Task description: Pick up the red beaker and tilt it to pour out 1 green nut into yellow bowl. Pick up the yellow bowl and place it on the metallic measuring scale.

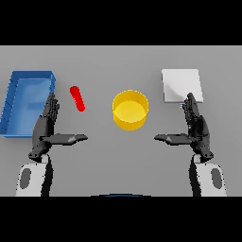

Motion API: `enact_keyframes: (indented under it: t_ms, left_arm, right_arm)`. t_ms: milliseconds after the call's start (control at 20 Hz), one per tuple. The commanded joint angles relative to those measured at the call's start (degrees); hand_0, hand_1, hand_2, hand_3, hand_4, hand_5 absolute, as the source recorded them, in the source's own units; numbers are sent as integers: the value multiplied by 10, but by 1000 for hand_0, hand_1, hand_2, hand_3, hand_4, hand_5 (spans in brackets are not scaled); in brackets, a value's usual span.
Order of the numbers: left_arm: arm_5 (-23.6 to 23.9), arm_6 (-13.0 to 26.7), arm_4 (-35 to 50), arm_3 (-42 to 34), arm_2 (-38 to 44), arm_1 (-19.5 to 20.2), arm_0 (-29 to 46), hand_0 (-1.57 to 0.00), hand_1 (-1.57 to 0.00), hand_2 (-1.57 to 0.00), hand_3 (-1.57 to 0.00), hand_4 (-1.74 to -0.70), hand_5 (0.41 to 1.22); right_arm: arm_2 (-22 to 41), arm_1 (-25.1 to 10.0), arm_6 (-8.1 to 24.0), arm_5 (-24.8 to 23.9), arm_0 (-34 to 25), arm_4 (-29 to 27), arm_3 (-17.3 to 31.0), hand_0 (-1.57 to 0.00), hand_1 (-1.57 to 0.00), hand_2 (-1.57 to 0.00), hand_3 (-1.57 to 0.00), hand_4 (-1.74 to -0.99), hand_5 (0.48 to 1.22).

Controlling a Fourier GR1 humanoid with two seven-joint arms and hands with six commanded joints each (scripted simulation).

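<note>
Standing upright, red beaker (77, 98) rests on the table; each robot hand, left (46, 127) and right (196, 128), released.

I log this as a bare lab-style test bench: plain grey table (121, 156), red beaker (77, 98), metallic measuring scale (182, 85), blue bin (19, 101).

both arms come up from the lower edge, white and grey forearms upright and well apart, one on each side of the view. the left hand (46, 128) stands edge-on with its fingers straight and pointing away from the robot, its thumb stretched out sideways toward the middle. the right hand (196, 128) mirrors it, fingers straight and pointing away, thumb stretched inward toward the left hand, and neither hand holds anything.
</note>
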Motion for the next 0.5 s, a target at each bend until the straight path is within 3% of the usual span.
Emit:
enact_keyframes:
  t_ms: [0,250,350,450]
  left_arm:
    - [0,0,1,0,0,0,1,1,1,1,1,-1141,660]
    - [-4,0,3,-2,2,4,4,1,1,1,1,-1141,660]
    - [-15,-29,-47,-67,-42,30,53,1,1,1,1,-1143,660]
    - [-19,-9,-67,-105,-62,41,77,1,1,1,1,-1142,662]
  right_arm:
    - [0,0,0,-1,-1,0,0,1,1,1,1,-1071,578]
    - [1,0,-2,2,1,-1,3,1,1,1,1,-1071,578]
    - [42,-33,-61,-30,25,105,-34,1,1,1,1,-1072,577]
    - [64,-42,-62,-40,37,150,-51,1,1,1,1,-1064,577]
